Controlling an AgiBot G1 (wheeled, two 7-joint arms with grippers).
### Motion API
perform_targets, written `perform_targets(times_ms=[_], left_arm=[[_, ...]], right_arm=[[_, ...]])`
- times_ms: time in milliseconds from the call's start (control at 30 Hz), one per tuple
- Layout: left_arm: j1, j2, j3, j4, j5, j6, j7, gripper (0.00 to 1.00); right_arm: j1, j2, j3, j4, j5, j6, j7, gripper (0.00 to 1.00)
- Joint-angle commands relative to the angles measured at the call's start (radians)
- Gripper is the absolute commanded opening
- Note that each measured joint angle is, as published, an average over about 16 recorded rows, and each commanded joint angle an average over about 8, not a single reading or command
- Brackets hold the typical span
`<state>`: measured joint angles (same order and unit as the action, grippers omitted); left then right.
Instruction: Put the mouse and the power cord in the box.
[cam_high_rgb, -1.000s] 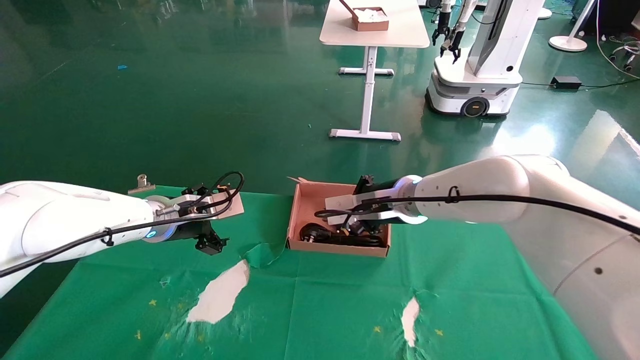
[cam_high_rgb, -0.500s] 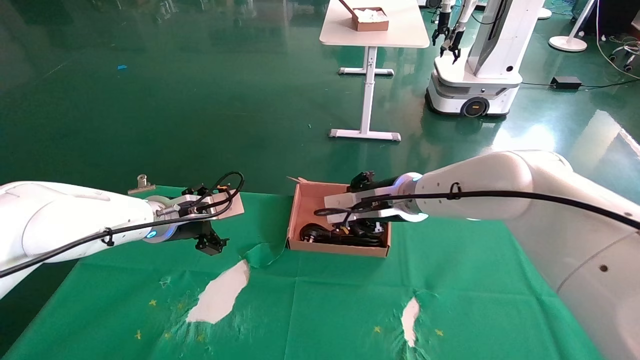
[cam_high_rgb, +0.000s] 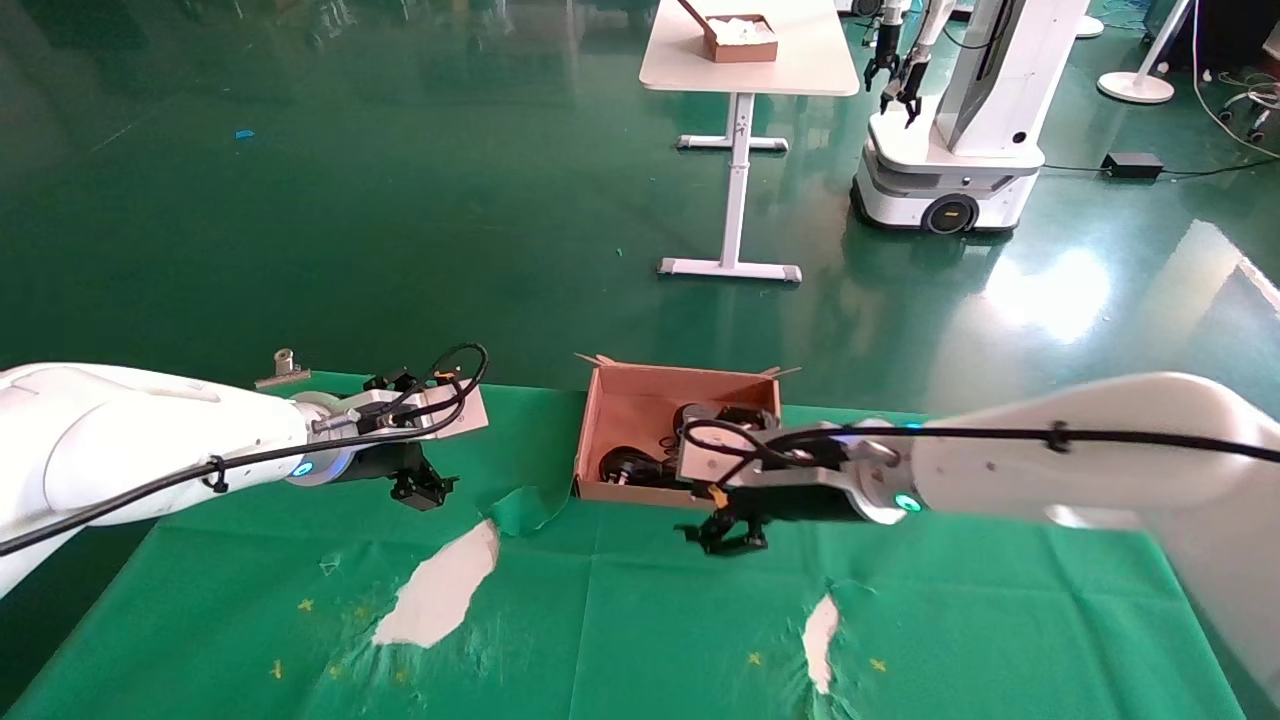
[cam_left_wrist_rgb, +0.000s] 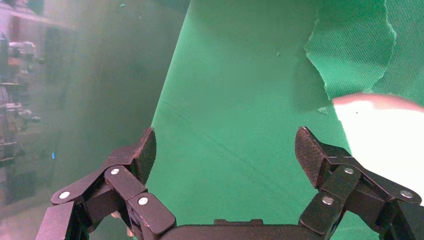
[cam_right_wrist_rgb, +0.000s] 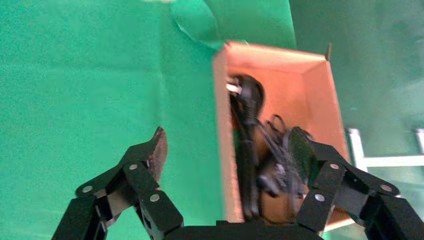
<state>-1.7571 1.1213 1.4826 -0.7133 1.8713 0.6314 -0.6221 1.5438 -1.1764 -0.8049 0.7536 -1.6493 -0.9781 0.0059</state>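
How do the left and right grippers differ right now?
The left gripper hangs off to the box's left; the right gripper sits just in front of its near wall. The left's wrist view shows cloth, floor and a white patch of table, the right's shows the power cord inside the box. Both are open and empty.

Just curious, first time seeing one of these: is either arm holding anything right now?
No. Both are open and empty: the right tool near the box, the left tool off to the side.
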Motion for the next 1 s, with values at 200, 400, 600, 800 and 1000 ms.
perform_targets(times_ms=[200, 400, 600, 800, 1000], left_arm=[[0.0, 0.0, 0.0, 0.0, 0.0, 0.0, 0.0, 1.0], [0.009, -0.007, -0.016, -0.008, -0.015, 0.011, 0.006, 1.0], [0.065, -0.048, -0.114, -0.054, -0.108, 0.081, 0.041, 1.0], [0.134, -0.1, -0.235, -0.111, -0.223, 0.168, 0.085, 1.0], [0.202, -0.151, -0.355, -0.168, -0.337, 0.255, 0.128, 1.0]], right_arm=[[-0.074, 0.089, 0.083, 0.084, 0.145, -0.082, 0.029, 1.0], [-0.138, 0.166, 0.154, 0.156, 0.27, -0.152, 0.053, 1.0], [-0.202, 0.243, 0.226, 0.228, 0.395, -0.223, 0.078, 1.0], [-0.266, 0.32, 0.297, 0.3, 0.52, -0.293, 0.103, 1.0], [-0.329, 0.396, 0.368, 0.372, 0.644, -0.363, 0.127, 1.0]])
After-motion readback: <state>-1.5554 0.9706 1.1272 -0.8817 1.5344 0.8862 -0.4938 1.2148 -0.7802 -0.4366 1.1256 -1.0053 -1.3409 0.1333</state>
